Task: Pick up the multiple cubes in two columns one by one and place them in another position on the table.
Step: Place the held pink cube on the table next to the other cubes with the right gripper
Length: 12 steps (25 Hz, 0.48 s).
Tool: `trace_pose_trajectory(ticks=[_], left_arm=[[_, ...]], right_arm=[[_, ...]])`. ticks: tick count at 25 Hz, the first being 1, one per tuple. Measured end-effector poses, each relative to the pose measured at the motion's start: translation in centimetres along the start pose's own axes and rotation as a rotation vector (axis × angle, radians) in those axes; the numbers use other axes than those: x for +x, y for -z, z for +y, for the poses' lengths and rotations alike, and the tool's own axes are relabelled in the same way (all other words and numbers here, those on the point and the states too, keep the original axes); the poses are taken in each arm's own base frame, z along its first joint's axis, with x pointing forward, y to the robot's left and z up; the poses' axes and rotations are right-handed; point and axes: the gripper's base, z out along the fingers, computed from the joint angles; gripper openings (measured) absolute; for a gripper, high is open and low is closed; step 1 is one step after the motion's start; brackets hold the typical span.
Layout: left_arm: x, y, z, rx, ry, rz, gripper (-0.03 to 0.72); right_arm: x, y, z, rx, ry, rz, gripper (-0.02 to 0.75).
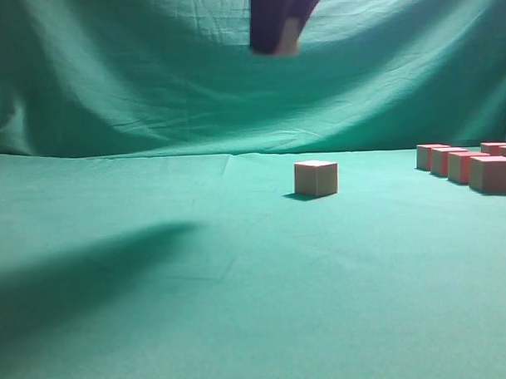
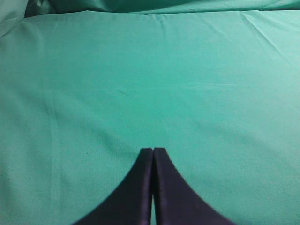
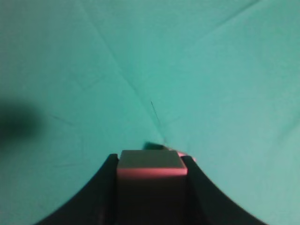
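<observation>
In the exterior view my right gripper (image 1: 283,39) hangs high at top centre, shut on a cube (image 1: 289,36). The right wrist view shows that cube (image 3: 151,168) clamped between the dark jaws (image 3: 151,161), high above the green table (image 3: 211,84). Just past the held cube a bit of another cube (image 3: 190,156) peeks out below. One cube (image 1: 316,177) stands alone at mid table. Several cubes (image 1: 468,164) stand in two columns at the right edge. My left gripper (image 2: 153,151) is shut and empty over bare cloth (image 2: 150,75).
A draped green backdrop (image 1: 149,77) closes off the far side of the table. A broad arm shadow (image 1: 81,270) lies across the left of the cloth.
</observation>
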Motion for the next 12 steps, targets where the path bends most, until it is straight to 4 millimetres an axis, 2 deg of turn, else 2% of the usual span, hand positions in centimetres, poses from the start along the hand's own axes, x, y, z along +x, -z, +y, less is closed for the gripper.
trace_pose_trajectory(ticks=[6,12], left_arm=[[0.0,0.0,0.0,0.000,0.000,0.000,0.000],[0.0,0.0,0.0,0.000,0.000,0.000,0.000]], right_arm=[[-2.2,-4.4,-0.6,-0.010,0.065,0.018,0.258],[-2.5,-6.2,-0.9,-0.017,0.193,0.030,0.258]])
